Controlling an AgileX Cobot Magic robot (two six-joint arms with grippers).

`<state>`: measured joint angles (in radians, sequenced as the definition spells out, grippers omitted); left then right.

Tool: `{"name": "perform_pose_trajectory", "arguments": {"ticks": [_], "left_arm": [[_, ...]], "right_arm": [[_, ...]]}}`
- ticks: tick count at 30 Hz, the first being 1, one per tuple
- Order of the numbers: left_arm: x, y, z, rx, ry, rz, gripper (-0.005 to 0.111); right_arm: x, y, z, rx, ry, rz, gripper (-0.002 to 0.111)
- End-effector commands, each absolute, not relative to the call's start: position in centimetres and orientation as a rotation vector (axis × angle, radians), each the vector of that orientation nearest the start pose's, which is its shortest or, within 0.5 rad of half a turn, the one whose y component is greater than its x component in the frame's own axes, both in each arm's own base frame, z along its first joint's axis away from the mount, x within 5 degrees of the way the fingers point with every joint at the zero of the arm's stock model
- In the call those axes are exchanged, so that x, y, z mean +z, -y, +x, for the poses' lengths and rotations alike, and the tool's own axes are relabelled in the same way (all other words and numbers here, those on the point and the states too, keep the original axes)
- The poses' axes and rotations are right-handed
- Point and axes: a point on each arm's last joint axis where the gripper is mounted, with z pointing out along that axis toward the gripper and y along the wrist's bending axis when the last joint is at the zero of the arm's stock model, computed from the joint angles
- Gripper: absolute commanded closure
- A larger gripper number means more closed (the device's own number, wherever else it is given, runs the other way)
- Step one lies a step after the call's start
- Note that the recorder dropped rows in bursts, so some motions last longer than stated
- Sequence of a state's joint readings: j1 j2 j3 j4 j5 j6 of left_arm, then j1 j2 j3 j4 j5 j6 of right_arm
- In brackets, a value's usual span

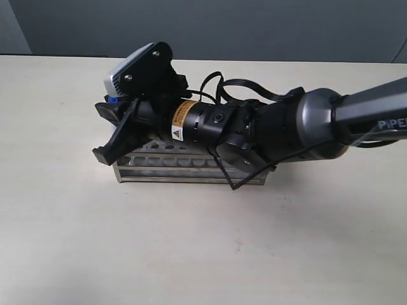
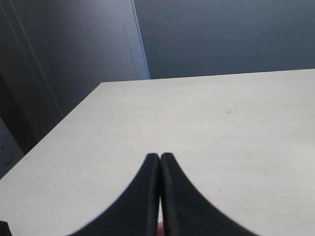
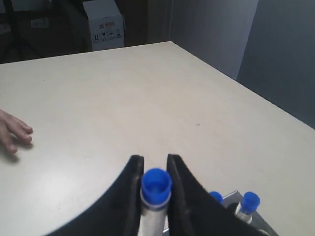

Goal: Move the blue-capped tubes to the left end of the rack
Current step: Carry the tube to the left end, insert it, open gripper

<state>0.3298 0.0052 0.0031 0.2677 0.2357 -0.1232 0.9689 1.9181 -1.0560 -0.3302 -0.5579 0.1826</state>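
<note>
The shiny steel rack (image 1: 191, 170) lies on the table with my right arm stretched across its top. At the rack's left end my right gripper (image 1: 105, 132) (image 3: 155, 160) is shut on a blue-capped tube (image 3: 156, 186), its fingers pressing both sides of the tube. Two more blue-capped tubes (image 3: 250, 201) (image 3: 215, 196) stand in the rack (image 3: 231, 197) beside it. One blue cap (image 1: 113, 100) peeks out behind the gripper in the exterior view. My left gripper (image 2: 160, 156) is shut on nothing over bare table, out of the exterior view.
A person's hand (image 3: 14, 132) rests on the pale table (image 1: 76, 241) beyond the gripper. A white box (image 3: 104, 24) stands off the table's far edge. The right arm's cables (image 1: 245, 86) loop above the rack.
</note>
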Motion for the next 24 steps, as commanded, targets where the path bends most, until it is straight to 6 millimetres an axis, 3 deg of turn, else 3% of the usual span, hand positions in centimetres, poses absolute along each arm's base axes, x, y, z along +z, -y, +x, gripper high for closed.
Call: {"name": "perform_pose_trajectory", "arguments": {"ticks": [1,12,18,24], "left_arm": [[19.3,-2.3,5.1,0.399,-1.713,-0.208,0.106],[19.3,-2.3,5.1,0.399,-1.713,-0.208,0.106],[19.3,-2.3,5.1,0.399,-1.713,-0.208,0.106],[19.3,-2.3,5.1,0.399,-1.713,-0.208,0.106]], "right_arm": [[18.7,-35.9,22.9,0.721,-1.585,-1.101,0.108],[17.1,-36.2,23.2,0.681,-1.621,-1.165,0.108],[17.3,-36.5,23.2,0.673,-1.58,-1.203,0.107],[17.3,-36.5,23.2,0.648,-1.578,-1.245,0.078]]}}
